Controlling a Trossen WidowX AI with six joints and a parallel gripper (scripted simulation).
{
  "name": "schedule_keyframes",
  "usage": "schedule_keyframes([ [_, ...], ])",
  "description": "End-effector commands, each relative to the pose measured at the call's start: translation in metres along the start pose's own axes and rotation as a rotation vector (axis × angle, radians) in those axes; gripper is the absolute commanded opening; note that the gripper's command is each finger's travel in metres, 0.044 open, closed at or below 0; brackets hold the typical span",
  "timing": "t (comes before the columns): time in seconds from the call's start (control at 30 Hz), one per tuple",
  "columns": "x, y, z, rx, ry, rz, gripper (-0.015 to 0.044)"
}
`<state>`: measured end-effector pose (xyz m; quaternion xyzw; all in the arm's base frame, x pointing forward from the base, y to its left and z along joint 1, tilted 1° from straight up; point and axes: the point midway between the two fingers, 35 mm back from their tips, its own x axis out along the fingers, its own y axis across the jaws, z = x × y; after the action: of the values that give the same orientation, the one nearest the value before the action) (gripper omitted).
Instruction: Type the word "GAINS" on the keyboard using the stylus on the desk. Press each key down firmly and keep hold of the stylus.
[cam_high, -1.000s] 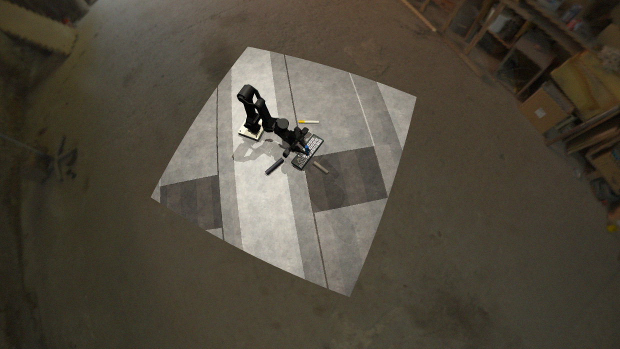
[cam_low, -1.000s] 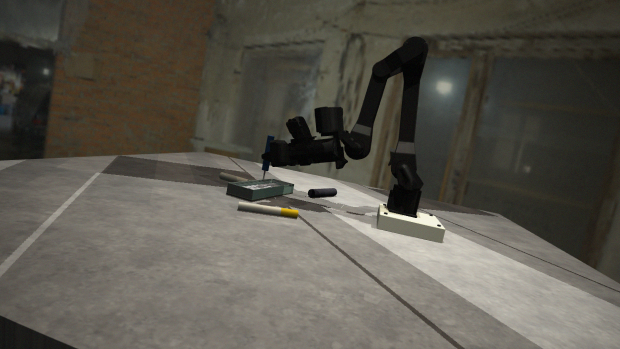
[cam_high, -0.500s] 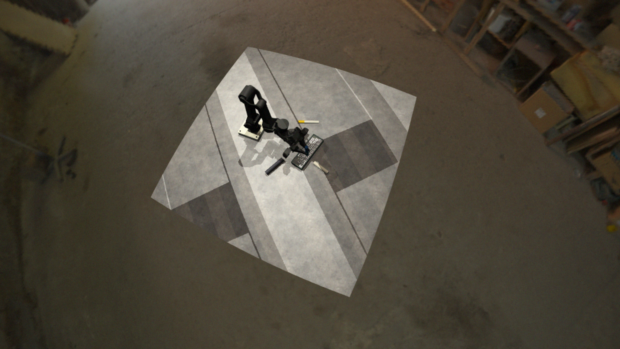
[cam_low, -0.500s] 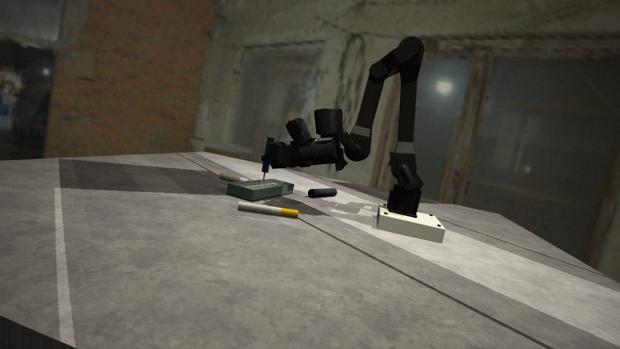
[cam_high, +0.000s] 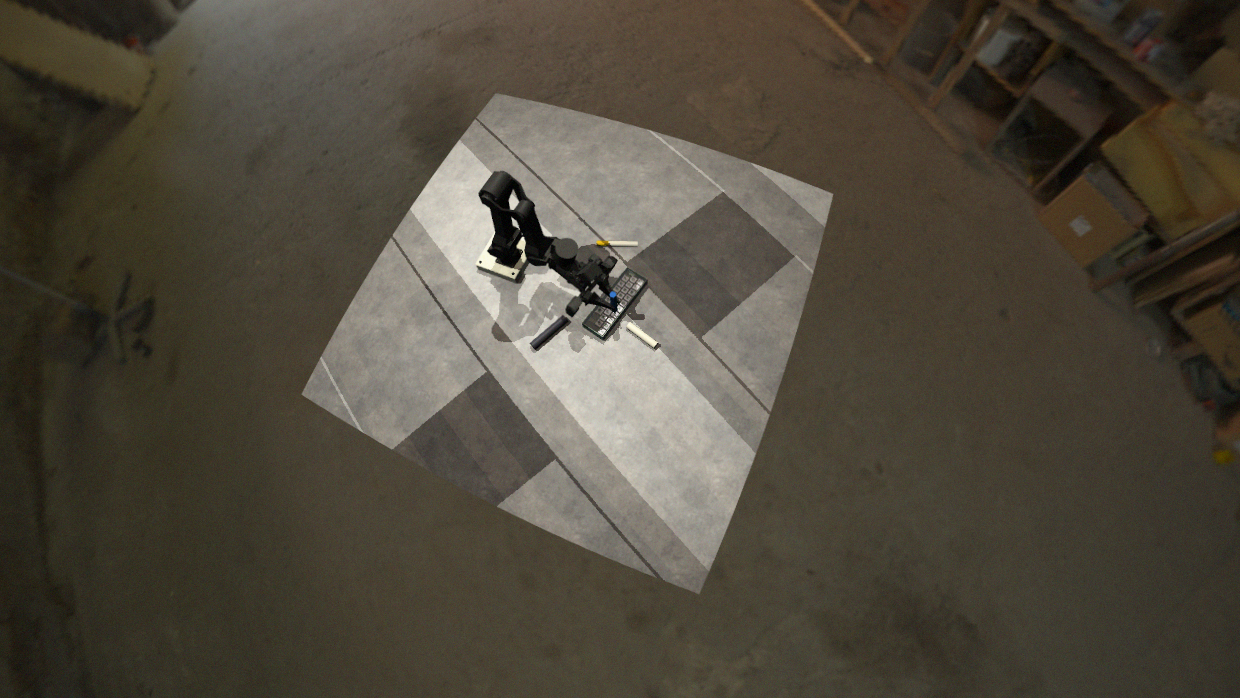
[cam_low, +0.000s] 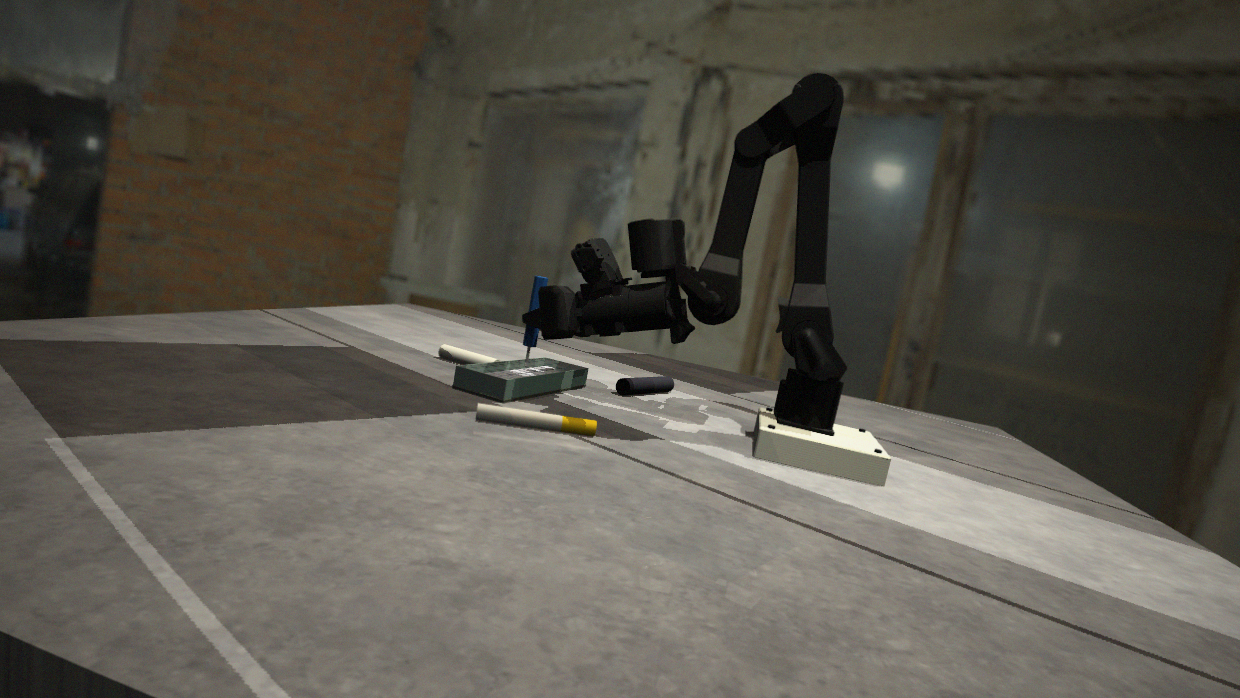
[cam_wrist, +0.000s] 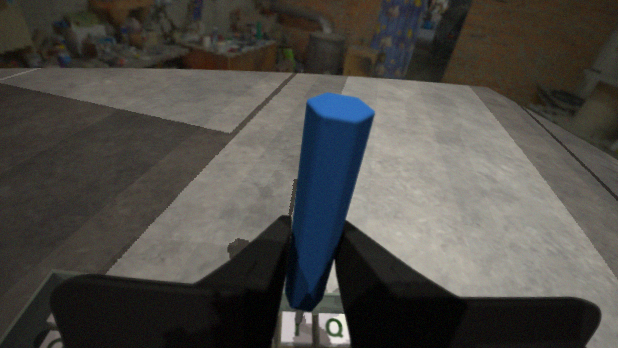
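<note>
The blue stylus (cam_high: 613, 295) (cam_low: 535, 294) (cam_wrist: 332, 175) stands nearly upright, slightly tilted, with its thin tip down. My gripper (cam_low: 531, 322) (cam_wrist: 312, 227) is shut on its blue handle, above the keyboard (cam_high: 631, 284) (cam_low: 485, 384) (cam_wrist: 42, 295). In the wrist view the tip is over the I key (cam_wrist: 290, 327), partly covering the letter; whether it touches or presses the key I cannot tell. The Q key (cam_wrist: 336, 325) is just to its right. The fingers hide most other keys in the wrist view.
A white cylinder with a yellow end (cam_high: 621, 244) (cam_low: 529, 419) lies beside the keyboard. A dark cylinder (cam_high: 549, 332) (cam_low: 644, 385) lies on its arm-base side. A cream cylinder (cam_high: 642, 335) (cam_low: 466, 354) lies near its far side. Shadows fall across the desk and keyboard.
</note>
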<state>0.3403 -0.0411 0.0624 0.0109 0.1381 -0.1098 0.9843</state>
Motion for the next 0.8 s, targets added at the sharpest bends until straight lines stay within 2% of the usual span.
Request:
schedule_keyframes([
  [0.0,0.0004,0.0,-0.0029,-0.005,0.005,0.001,0.0081],
  [0.77,0.0026,0.0001,-0.0109,-0.005,0.006,0.001,0.0081],
])
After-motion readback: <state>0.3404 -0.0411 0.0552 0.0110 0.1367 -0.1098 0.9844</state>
